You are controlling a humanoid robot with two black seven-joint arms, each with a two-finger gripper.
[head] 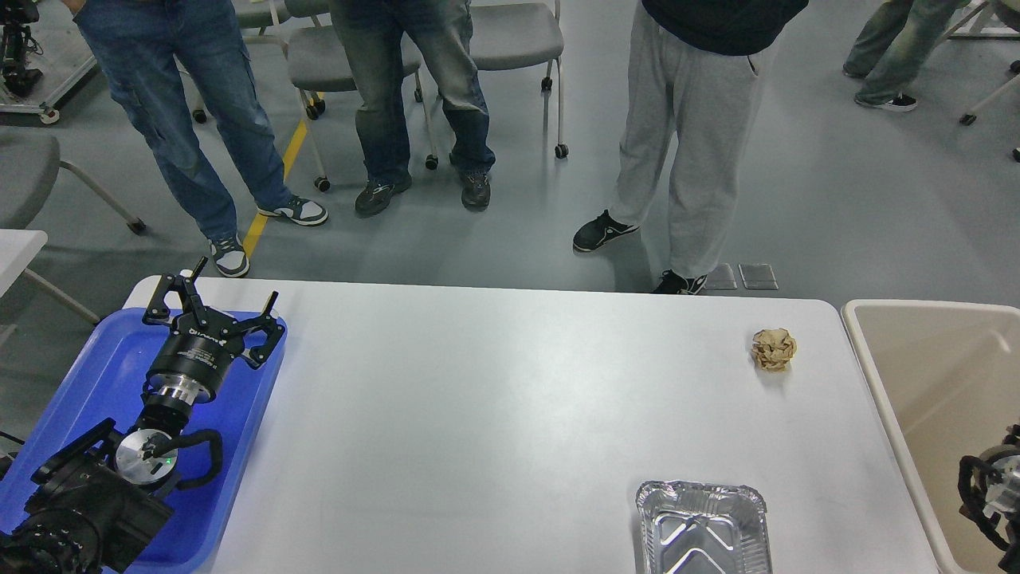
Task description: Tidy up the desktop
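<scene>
Foil tray (701, 526) on glossy white round-cornered desktop (478, 414)

L arm enters near left, reaching far; left gripper (215, 299) fingers spread wide, empty. R arm (992, 498): only a part shows near right edge, gripper partly cut off.

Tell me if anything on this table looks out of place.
Two things sit loose on the desktop: a crumpled brown paper ball near the far right corner, and an empty foil tray at the near edge. Nothing looks spilled.
</scene>
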